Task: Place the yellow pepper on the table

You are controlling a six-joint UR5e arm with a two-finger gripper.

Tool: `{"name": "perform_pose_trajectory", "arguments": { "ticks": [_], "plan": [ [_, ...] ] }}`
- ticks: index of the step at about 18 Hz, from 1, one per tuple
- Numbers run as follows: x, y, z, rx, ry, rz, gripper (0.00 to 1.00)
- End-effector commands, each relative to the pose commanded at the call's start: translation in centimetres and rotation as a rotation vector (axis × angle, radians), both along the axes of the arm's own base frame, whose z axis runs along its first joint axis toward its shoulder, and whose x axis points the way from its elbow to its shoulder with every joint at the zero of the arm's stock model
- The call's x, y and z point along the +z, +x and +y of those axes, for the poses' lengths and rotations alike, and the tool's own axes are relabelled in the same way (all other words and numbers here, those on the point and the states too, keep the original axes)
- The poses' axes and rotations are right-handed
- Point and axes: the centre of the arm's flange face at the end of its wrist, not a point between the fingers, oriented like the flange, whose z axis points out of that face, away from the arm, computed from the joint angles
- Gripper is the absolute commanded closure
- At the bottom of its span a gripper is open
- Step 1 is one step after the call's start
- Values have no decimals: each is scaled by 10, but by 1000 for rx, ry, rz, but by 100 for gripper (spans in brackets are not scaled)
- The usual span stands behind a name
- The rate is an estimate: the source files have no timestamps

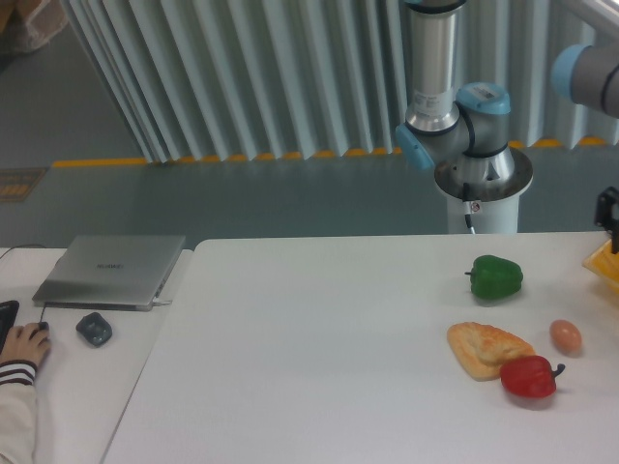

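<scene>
Looking across the table (319, 348), I am finding a yellow, straight-edged thing cut off at the right edge, under the dark gripper (607, 208). I am unable to tell how the jaws stand; I am expecting a light, slippery pepper, best held across its lobes.

Soft, even, cool light fills the scene. The white tabletop (319, 358) reads bright without harsh glare. The red bell pepper (529, 376) and green bell pepper (497, 277) carry small highlights and faint shadows. Overall slightly soft focus.
</scene>
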Motion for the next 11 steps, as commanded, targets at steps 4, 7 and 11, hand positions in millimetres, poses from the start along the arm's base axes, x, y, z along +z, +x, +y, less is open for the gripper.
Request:
{"name": "perform_pose_trajectory", "arguments": {
  "ticks": [4, 7, 11],
  "plan": [
    [-10, -16, -12, 30, -9, -3, 0],
    [-14, -32, -25, 59, 0, 16, 0],
    [-28, -61, -41, 98, 16, 64, 0]
  ]
}}
